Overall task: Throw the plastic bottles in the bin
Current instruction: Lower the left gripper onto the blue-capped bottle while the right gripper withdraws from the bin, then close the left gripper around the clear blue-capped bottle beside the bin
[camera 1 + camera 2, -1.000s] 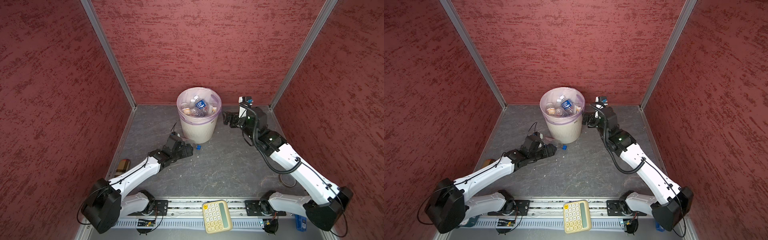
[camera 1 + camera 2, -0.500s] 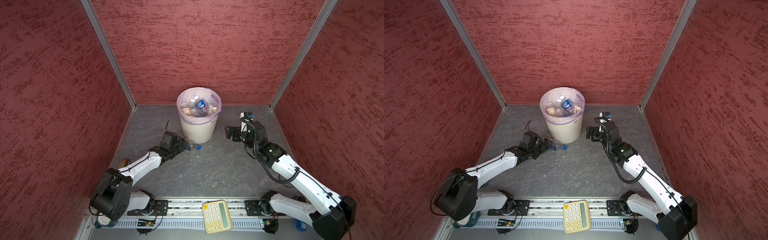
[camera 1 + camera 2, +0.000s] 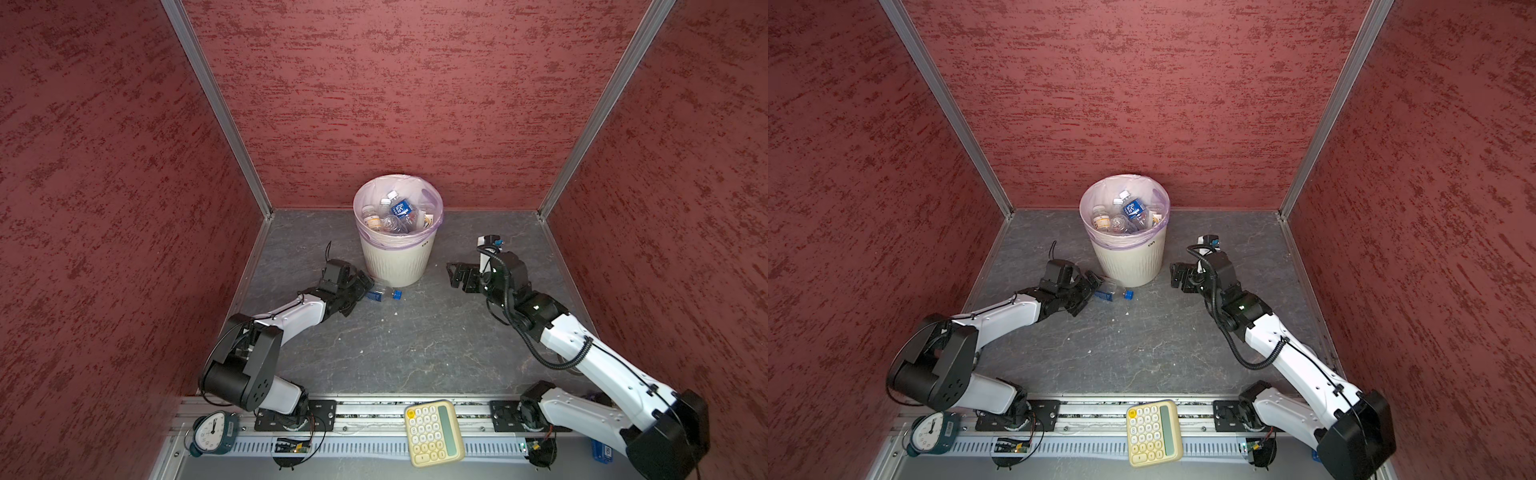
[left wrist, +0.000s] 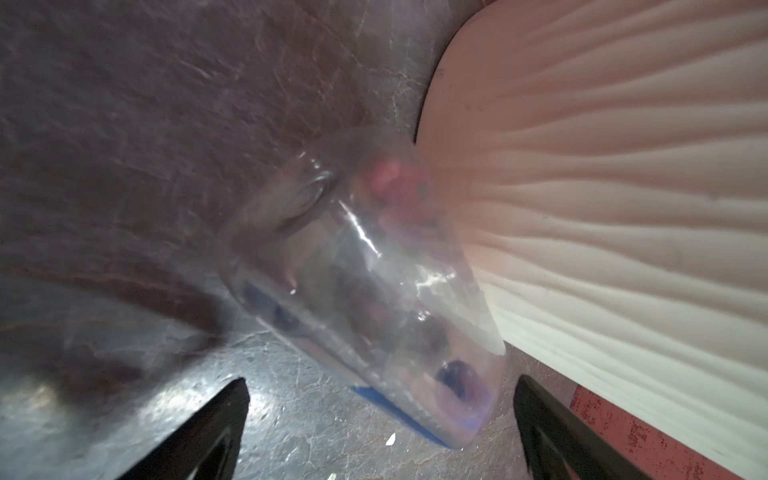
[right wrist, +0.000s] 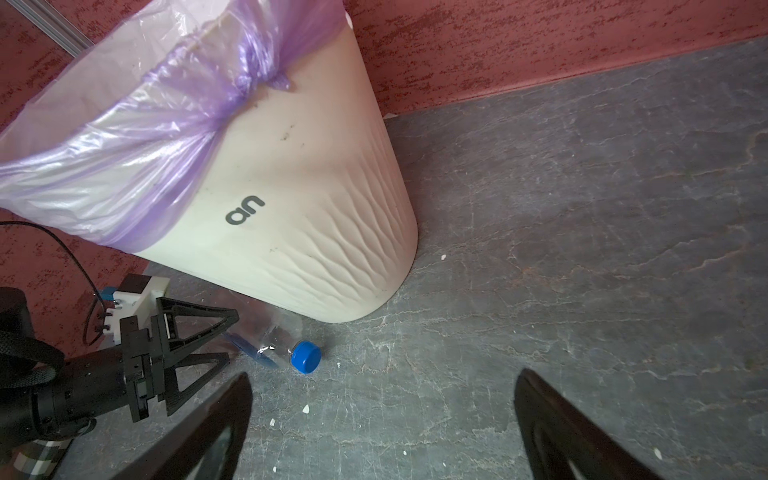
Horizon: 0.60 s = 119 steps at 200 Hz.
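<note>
Lowered beside cream ribbed plastic bin [image 5: 299,208], right tool [image 3: 451,275] stands apart; left tool [image 5: 229,334], apart, should straddle clear blue-capped bottle [image 5: 278,337] mid-body.

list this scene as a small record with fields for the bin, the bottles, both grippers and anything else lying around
bin: upright, lilac liner folded over its rim
bottles in bin: several, piled inside
loose bottle: clear, blue cap, lying on its side on the floor beside the bin's base
left gripper: open, at the loose bottle's base end, not closed on it
right gripper: open, empty, on the bin's other side
extras: yellow calculator and small clock at the front rail
</note>
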### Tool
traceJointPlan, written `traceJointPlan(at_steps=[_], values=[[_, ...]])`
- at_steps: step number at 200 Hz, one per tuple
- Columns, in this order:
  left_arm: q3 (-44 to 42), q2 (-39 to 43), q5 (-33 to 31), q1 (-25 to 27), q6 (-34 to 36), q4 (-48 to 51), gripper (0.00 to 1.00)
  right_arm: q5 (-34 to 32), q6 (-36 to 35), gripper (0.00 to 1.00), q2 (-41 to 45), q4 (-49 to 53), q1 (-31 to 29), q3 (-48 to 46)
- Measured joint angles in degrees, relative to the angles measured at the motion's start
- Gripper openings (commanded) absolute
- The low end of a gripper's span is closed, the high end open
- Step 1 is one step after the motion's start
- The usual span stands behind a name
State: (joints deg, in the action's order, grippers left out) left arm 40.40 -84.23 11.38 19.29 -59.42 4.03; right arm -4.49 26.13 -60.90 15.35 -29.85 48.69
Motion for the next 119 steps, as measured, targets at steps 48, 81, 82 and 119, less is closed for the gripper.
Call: traceJointPlan(at_steps=[48,81,82,119], values=[[4.0,-2.0,0.8,-2.1,-1.6,-0.1,1.0,0.3,0.0,0.99,0.1,-0.8,0.1,-1.2],[6.8,-5.4,1.8,-3.1,-1.7,1.4,0.99,0.2,0.0,0.99,1.2,-0.8,0.1,-1.2],[6.8,-5.4,1.8,-3.1,-1.7,1.5,0.99,0.2,0.0,0.99,1.2,-0.8,0.1,-1.2],[8.7,-8.3,2.7,-3.3,-1.2,4.0,0.99,0.2,0.0,0.99,1.6,-0.8,0.1,-1.2]])
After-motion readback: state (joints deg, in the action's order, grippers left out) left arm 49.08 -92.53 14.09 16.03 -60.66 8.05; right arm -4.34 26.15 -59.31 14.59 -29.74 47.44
